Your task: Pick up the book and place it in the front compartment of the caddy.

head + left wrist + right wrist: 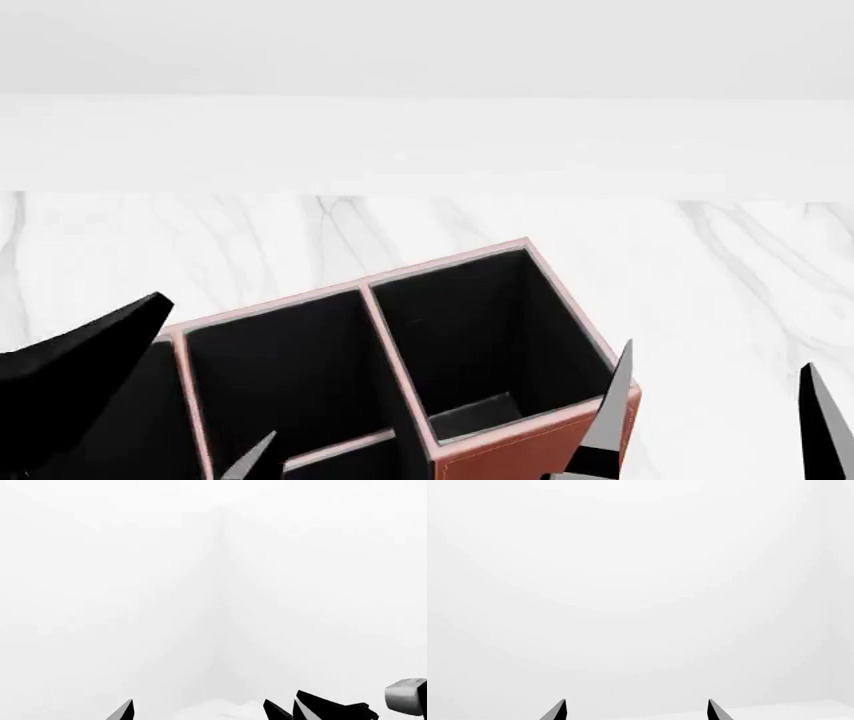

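A white marble worktop with faint grey veining fills the head view; behind its far edge runs a plain pale wall, which also fills both wrist views

Right claw agape, blank white beyond

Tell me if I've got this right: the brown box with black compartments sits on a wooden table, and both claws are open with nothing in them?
Not quite. The brown box sits on a white marble table, not a wooden one; the head view shows it. The rest holds: the left claw and the right claw have their tips apart with nothing between them.
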